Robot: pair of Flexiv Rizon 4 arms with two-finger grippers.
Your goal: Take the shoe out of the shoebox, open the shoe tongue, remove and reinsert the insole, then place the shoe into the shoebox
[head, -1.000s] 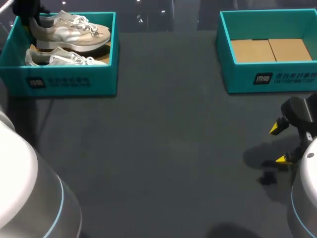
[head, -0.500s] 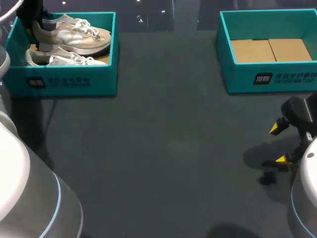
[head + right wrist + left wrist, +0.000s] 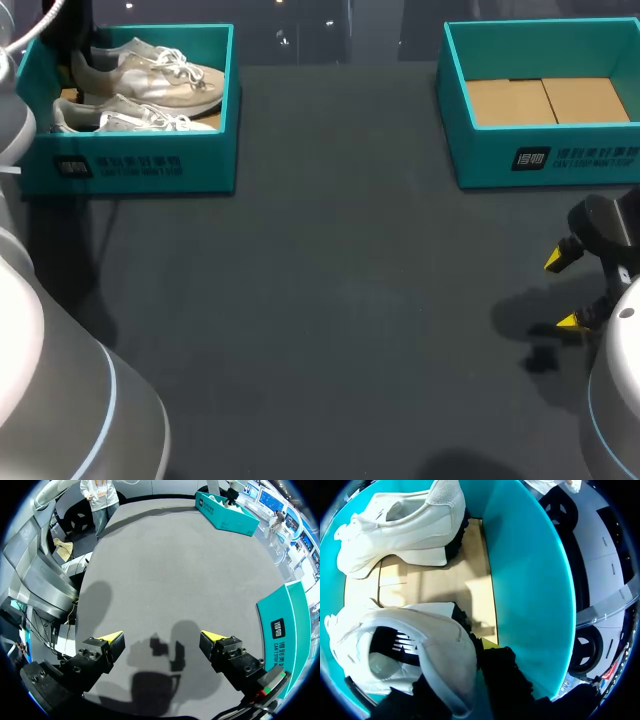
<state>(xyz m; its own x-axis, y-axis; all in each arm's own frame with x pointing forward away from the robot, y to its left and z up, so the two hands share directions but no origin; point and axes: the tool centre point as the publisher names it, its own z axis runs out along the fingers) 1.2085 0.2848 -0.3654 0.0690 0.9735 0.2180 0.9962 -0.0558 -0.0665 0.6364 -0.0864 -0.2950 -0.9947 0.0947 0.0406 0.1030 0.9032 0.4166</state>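
The teal shoebox [image 3: 130,165] stands at the table's far left with two pale sneakers inside. My left gripper [image 3: 73,42] is shut on the heel collar of the rear sneaker [image 3: 150,72], which sits low in the box. In the left wrist view this held sneaker [image 3: 405,650] fills the space at the gripper [image 3: 470,655], and one yellow fingertip [image 3: 488,643] shows behind its heel. The other sneaker [image 3: 405,530] lies ahead on the cardboard floor, also seen as the front sneaker [image 3: 120,118]. My right gripper [image 3: 563,290] hangs open over bare table at the right, with nothing between its fingers [image 3: 162,640].
A second teal box [image 3: 545,160] with only a cardboard floor stands at the far right. The dark table [image 3: 340,300] stretches between the two boxes. In the left wrist view the shoebox's side wall [image 3: 530,580] is close beside the left gripper.
The held sneaker has gone down and back into the left shoebox, and my left arm has shifted with it. The right arm has not moved.
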